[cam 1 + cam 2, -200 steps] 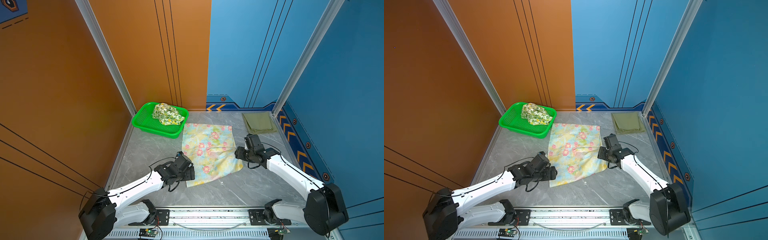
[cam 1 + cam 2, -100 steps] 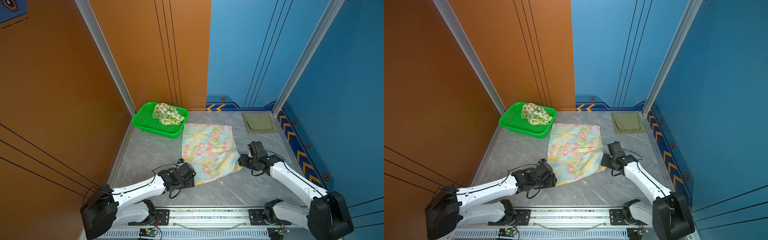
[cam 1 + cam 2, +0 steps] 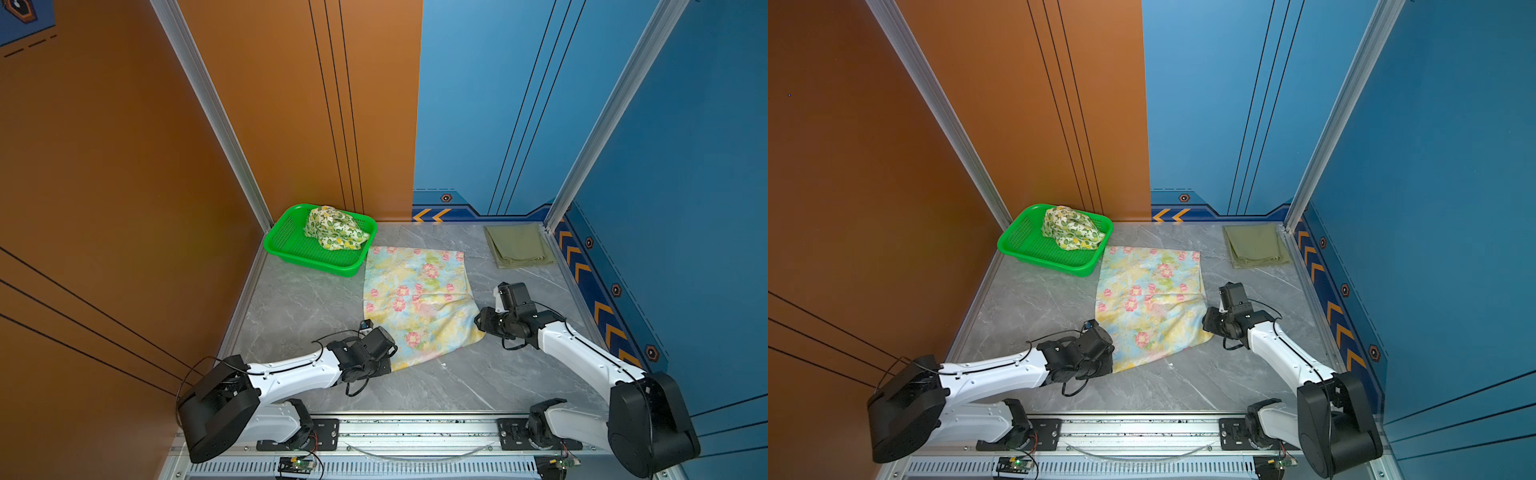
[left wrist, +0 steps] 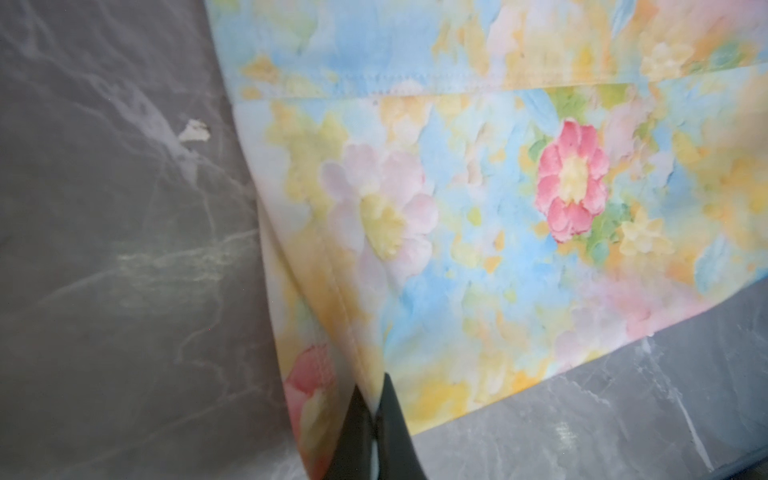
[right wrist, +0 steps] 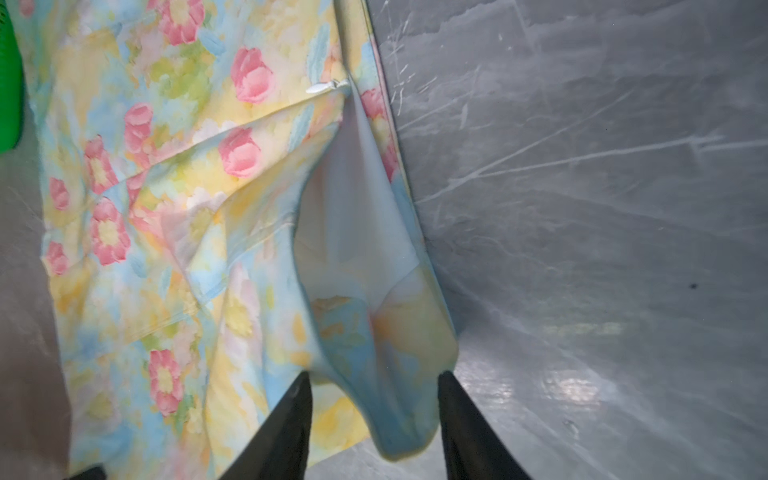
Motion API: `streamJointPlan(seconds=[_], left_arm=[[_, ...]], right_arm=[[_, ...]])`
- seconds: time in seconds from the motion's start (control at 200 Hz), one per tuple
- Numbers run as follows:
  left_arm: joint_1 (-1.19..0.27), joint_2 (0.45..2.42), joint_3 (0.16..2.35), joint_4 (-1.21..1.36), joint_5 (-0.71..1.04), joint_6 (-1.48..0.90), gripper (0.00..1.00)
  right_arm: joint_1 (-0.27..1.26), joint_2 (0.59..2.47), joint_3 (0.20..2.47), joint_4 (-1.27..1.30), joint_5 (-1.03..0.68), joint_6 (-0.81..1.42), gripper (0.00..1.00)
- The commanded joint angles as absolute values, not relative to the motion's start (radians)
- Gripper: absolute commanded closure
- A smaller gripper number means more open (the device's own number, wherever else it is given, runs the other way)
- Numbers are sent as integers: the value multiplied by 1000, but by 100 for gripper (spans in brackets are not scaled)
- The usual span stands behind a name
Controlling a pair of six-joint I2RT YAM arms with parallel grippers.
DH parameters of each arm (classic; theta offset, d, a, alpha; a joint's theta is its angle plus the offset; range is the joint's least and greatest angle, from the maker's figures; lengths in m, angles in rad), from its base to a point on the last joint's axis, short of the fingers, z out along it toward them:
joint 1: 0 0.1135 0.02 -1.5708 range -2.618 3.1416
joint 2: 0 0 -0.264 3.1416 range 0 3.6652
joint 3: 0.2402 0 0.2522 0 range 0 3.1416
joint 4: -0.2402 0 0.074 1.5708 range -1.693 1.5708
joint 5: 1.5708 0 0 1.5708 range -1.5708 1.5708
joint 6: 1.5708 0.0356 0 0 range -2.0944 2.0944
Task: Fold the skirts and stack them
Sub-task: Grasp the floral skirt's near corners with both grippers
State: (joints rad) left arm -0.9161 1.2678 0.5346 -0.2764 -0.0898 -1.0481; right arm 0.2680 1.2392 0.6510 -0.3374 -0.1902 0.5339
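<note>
Floral skirt (image 3: 415,299), pastel blue-yellow with pink flowers, lies spread flat at centre frame on the grey marbled counter (image 3: 299,307) in both top views, its lower edge slanting. The left fingers (image 4: 365,424) are clenched on its lower-left corner, with the hem pinched between the tips. The right fingers (image 5: 291,419) stand apart, astride a raised, pale-lined fold at the lower-right corner, not pressed onto it. Olive skirt (image 3: 519,245), folded, rests at upper right of the counter. Lemon-print skirt (image 3: 334,228) sits crumpled in the green basket (image 3: 291,249) at upper left.
</note>
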Motion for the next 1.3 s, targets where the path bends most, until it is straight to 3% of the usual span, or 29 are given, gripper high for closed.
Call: streamJointPlan(seconds=[0.0, 0.125, 0.466, 0.561, 0.601, 0.646, 0.776, 1.106, 1.182, 1.252, 1.297], left_arm=[[-898, 1224, 509, -297, -107, -1048, 100], [-857, 1147, 492, -354, -115, -1039, 100], [-659, 912, 412, -482, -84, -995, 100], [-640, 909, 405, -485, -74, -991, 100], [-639, 919, 408, -484, -72, -990, 100], [-639, 931, 413, -484, -69, -987, 100], [-641, 947, 419, -483, -69, -980, 100], [-638, 934, 446, -500, -79, -967, 100], [-636, 936, 485, -520, -89, -951, 100], [-636, 943, 536, -541, -96, -933, 100], [-636, 948, 571, -553, -101, -919, 100]], right_arm=[[278, 1256, 625, -262, -260, 518, 68], [279, 1238, 612, -265, -267, 534, 100], [306, 1071, 565, -411, -203, 582, 100], [324, 991, 544, -432, -194, 587, 56], [328, 957, 539, -436, -186, 593, 44], [328, 925, 535, -438, -187, 600, 40], [336, 925, 538, -418, -248, 613, 39], [476, 1034, 488, -264, -376, 641, 51], [494, 1041, 492, -251, -387, 644, 65], [500, 1040, 509, -252, -395, 632, 99], [497, 1034, 532, -268, -393, 616, 100]])
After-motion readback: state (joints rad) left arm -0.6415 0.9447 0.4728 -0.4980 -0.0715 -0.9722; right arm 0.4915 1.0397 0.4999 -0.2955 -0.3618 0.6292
